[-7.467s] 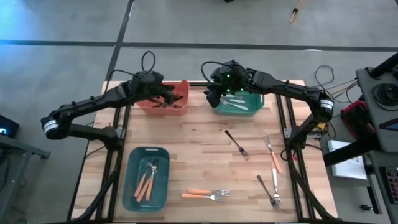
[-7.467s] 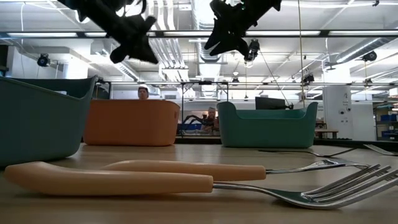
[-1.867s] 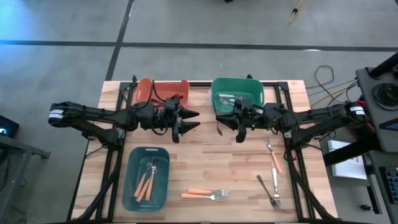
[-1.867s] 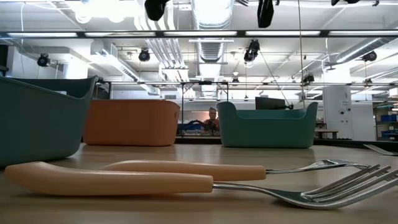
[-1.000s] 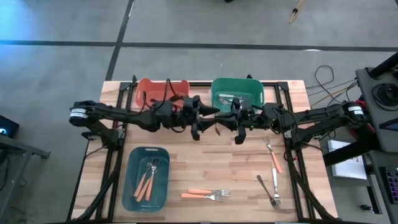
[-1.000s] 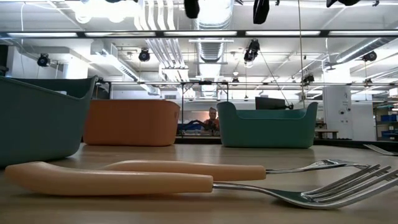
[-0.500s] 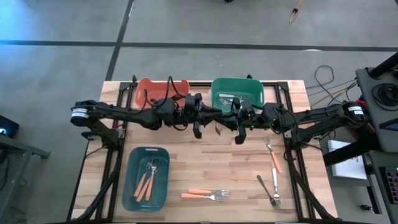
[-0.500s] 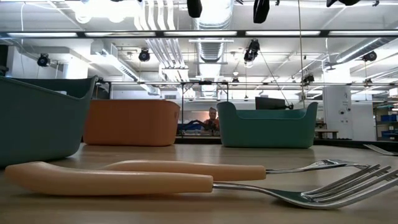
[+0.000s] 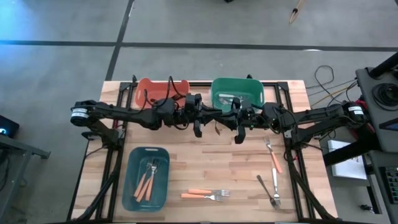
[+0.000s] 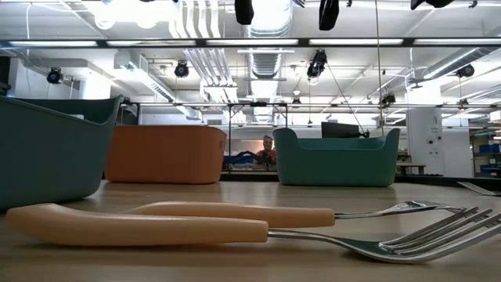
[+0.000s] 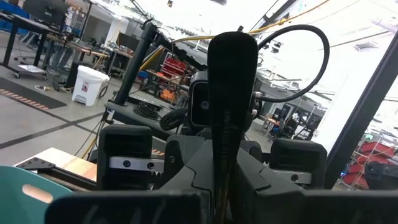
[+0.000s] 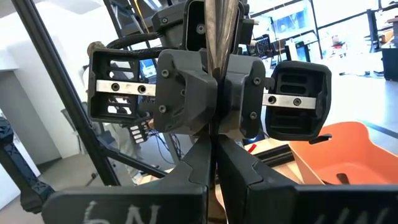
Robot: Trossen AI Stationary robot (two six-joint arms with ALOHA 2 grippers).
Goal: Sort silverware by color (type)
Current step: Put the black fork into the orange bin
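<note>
While clamped between both pincers [image 9: 216, 119] mid-table: 1 black utensil [image 11: 231, 93], upright.

the table [image 9: 205, 158] is pale planked wood with a smooth, faintly satin face. on it the orange-handled forks [image 10: 235, 223] show matt plastic grips and bright, glossy metal tines, while the orange bin [image 10: 164, 154], green bin [image 10: 337, 157] and blue bin [image 9: 147, 177] look like smooth, dull plastic. clamped between both sets of jaws, the black utensil [image 11: 231, 112] looks like shiny dark metal, and the gripper housings like matt dark plastic.
</note>
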